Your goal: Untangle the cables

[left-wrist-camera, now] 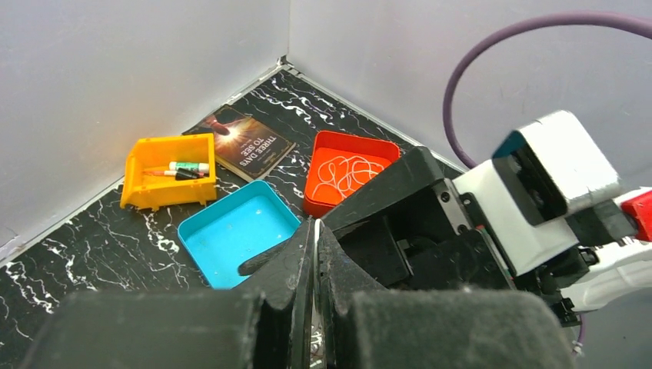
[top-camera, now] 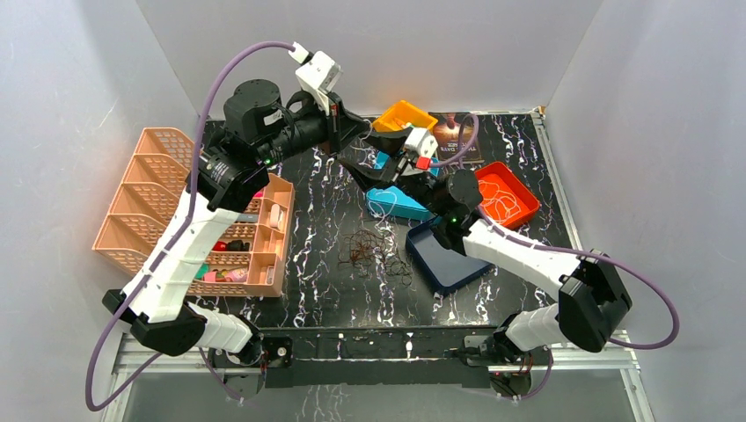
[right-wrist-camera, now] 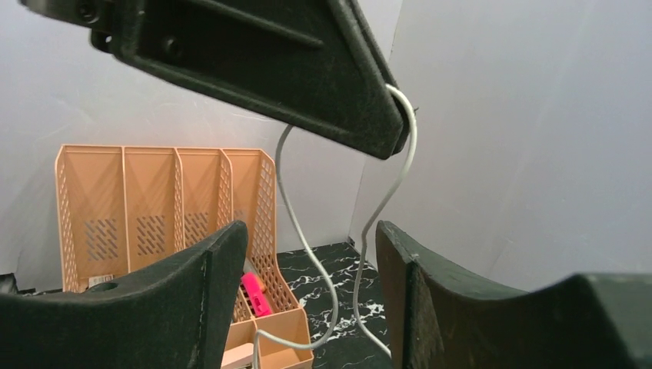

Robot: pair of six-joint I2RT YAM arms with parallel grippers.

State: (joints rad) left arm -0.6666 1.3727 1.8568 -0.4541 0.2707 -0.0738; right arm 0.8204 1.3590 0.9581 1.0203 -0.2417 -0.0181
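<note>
A clump of thin dark reddish-brown and black cables (top-camera: 371,251) lies on the black marbled table. My left gripper (top-camera: 374,180) is raised above the table's back middle, shut on a thin white cable (left-wrist-camera: 316,224). In the right wrist view the white cable (right-wrist-camera: 400,165) loops over the left fingertip (right-wrist-camera: 361,115) and hangs down in two strands. My right gripper (right-wrist-camera: 307,231) is open, with both strands passing between its fingers and touching neither. In the top view it (top-camera: 387,158) sits right against the left gripper's tip.
A teal tray (top-camera: 403,207) and a dark blue tray (top-camera: 449,257) lie under the grippers. A red tray (top-camera: 508,195) holds a coiled white cable. An orange bin (top-camera: 405,114) and a book (top-camera: 453,132) are at the back. A peach organizer (top-camera: 149,193) stands left.
</note>
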